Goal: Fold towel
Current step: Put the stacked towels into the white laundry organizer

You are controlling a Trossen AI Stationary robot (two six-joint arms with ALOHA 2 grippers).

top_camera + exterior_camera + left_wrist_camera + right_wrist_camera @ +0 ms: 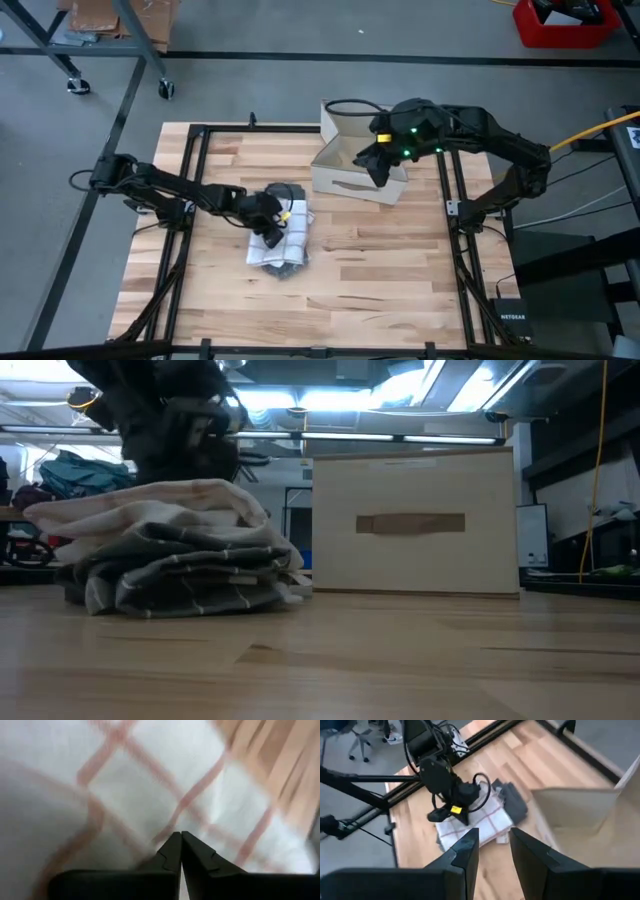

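Under my left gripper (270, 233): the towel (283, 240), fingers (172, 851) pressed together.
I judge they're flattening the fold; right gripper (492, 840) waits half-spread, empty, above the box (352, 160).

Left pincer (180, 840) closed, arm stretched low; right pincer (493, 840) parted, arm raised.

You have the folded checked cloth towel (281, 240) lying mid-table on the pale wooden plank table (380, 260), with the open cardboard box (350, 165) behind it, toward the right arm's side.
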